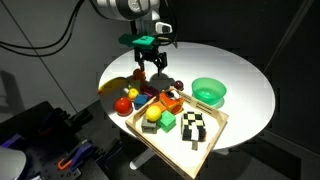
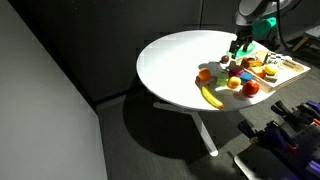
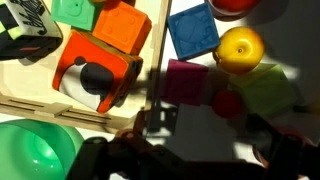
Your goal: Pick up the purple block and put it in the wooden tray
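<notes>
The purple block [image 3: 190, 82] is a magenta cube lying in shadow on the white table, just outside the wooden tray [image 3: 45, 100]. It sits between a blue block [image 3: 193, 30] and a green cube [image 3: 268, 90]. My gripper [image 3: 205, 128] is open and empty. Its dark fingers hang well above the table. In both exterior views the gripper [image 1: 153, 68] [image 2: 240, 46] is high over the toy pile beside the tray [image 1: 165, 137] [image 2: 292, 70]. The tray holds orange blocks, a checkered piece and other toys.
A green bowl [image 1: 209, 92] [image 3: 30, 150] stands next to the tray. A yellow ball [image 3: 240, 48] and a small red ball [image 3: 228, 103] lie close to the purple block. A banana [image 1: 110, 85] and a red ball [image 1: 123, 103] lie at the table's edge.
</notes>
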`<control>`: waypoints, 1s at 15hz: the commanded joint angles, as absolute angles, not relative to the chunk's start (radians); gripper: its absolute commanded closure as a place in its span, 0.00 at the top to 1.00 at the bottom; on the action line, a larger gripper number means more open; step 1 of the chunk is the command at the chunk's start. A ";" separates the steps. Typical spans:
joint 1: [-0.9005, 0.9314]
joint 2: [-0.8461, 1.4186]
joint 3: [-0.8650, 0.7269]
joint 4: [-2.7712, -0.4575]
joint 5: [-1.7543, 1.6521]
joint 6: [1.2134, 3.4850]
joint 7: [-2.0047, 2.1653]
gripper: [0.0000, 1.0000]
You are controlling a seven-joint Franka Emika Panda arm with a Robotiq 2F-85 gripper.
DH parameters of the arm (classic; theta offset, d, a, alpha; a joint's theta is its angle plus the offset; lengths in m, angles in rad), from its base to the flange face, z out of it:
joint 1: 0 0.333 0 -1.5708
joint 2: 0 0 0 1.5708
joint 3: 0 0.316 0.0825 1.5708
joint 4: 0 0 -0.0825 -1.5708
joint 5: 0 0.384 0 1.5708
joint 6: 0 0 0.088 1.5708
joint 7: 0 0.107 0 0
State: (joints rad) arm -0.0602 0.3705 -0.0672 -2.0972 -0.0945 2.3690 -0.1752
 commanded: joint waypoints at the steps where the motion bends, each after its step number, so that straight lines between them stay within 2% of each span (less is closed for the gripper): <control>1: -0.072 0.379 -0.057 -2.098 -0.090 2.388 -0.172 1.00; 15: -0.068 0.430 -0.057 -2.096 -0.099 2.371 -0.172 1.00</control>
State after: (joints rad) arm -0.0603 0.4300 -0.0653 -2.0981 -0.0945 2.3741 -0.1752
